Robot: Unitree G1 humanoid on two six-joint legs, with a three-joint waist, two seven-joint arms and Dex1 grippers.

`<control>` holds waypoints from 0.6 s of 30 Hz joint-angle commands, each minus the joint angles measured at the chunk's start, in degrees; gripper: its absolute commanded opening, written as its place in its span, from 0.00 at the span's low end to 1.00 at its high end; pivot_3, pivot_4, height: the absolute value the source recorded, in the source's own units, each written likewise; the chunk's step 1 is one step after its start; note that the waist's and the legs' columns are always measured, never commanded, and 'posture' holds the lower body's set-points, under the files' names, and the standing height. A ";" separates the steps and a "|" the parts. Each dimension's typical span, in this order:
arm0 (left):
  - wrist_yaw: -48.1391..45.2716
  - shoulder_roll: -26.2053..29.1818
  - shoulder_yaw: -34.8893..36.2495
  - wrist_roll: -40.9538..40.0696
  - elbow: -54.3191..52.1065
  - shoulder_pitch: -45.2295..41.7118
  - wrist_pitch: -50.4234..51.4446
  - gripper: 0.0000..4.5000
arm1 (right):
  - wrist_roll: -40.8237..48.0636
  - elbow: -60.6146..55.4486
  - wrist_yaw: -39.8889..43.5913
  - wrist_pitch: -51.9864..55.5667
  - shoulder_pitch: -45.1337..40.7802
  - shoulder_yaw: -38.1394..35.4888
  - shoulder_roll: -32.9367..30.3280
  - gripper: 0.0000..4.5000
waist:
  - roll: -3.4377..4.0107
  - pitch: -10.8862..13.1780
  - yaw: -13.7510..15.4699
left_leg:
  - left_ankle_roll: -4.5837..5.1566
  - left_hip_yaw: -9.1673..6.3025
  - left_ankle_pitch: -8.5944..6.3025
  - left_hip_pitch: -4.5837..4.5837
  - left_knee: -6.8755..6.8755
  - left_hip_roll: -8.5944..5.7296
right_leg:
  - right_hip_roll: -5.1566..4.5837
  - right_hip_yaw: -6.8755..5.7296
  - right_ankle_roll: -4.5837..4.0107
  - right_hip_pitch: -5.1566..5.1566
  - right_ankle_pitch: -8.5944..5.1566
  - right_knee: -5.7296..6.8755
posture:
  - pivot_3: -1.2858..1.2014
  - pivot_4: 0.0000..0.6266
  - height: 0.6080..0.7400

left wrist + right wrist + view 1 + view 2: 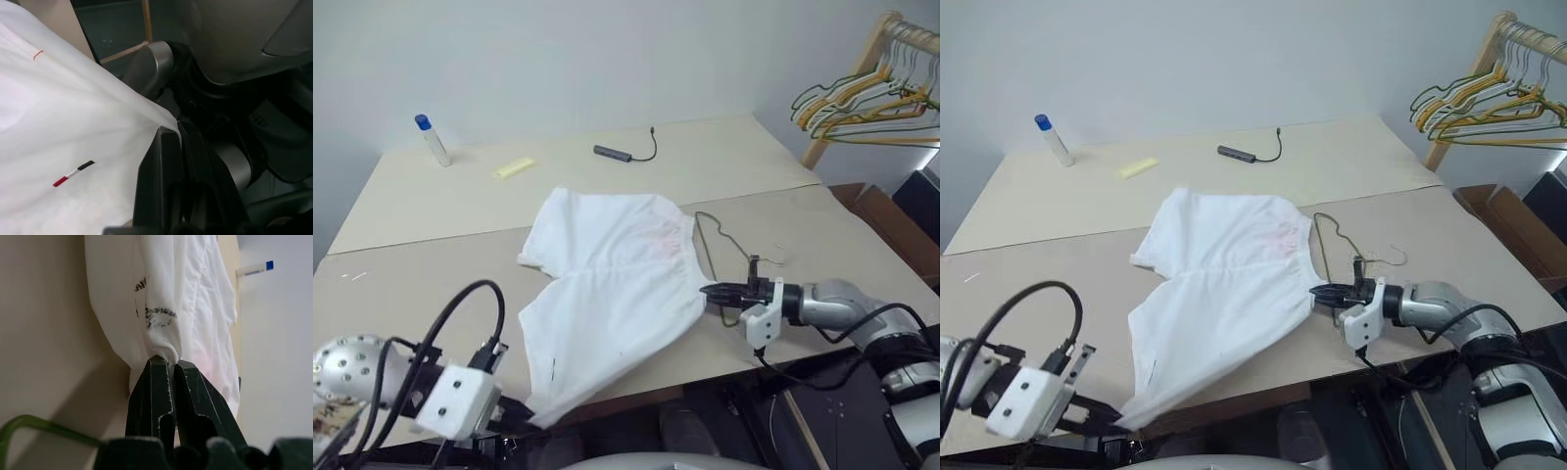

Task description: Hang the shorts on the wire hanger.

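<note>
Both of your grippers are clamped on the shorts [612, 284]. Your right gripper [172, 363] has its two black fingers [151, 387] pressed together on a pinch of white cloth at the waistband edge, on the side of the shorts nearest the wire hanger [713, 243]. Your left gripper [177, 128] has its fingers squeezed shut on the hem of one leg, at the corner that hangs over the near edge of the table [431, 215]; a small black, white and red mark [73, 173] sits on the cloth just beside that grip. Between the two grips the shorts lie spread flat on the tabletop, waistband toward your right. You can see the hanger's thin wire and hook lying on the table just past the waistband, partly under the cloth. Farther back lie a blue-capped tube [433, 139], a yellow pad [514, 167] and a dark adapter with a cable [613, 153]. Coloured hangers [867, 103] hang on a wooden rack at the far right
</note>
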 commanded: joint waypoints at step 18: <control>6.21 -4.93 5.26 -5.53 19.61 -24.05 2.24 0.55 | 50.06 -39.00 14.66 58.41 31.64 -15.48 -24.92 0.64 | -0.05 -0.37 3.97 | -0.01 0.43 -0.12 0.10 0.10 0.73 | 0.38 0.00 -0.31 0.25 -0.43 -0.59 | 0.46 0.00 1.00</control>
